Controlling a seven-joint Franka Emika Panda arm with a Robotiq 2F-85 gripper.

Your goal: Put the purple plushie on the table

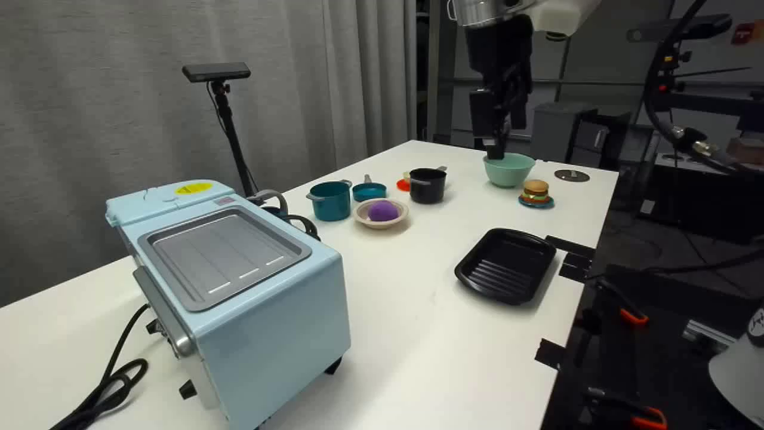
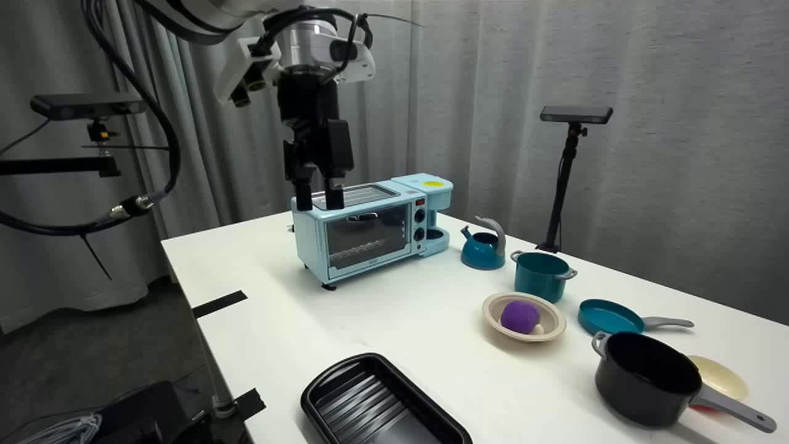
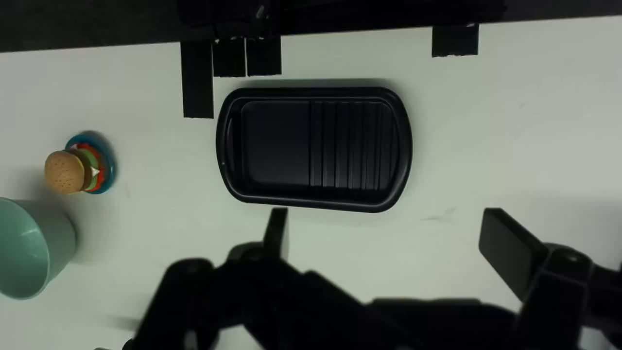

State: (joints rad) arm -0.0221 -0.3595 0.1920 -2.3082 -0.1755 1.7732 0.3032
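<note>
The purple plushie is a small rounded lump lying in a beige bowl. It also shows in an exterior view inside the same bowl, with a small pale thing beside it. The bowl stands on the white table, which also shows in the wrist view. My gripper hangs in the air above the table, apart from the plushie. In the wrist view the gripper's fingers are wide apart with nothing between them. The plushie is out of the wrist view.
A black ridged tray lies near the table edge. A light-blue toaster oven stands on the table. Near the bowl are a teal pot, a teal pan and a black pot. A mint bowl and toy burger stand farther off.
</note>
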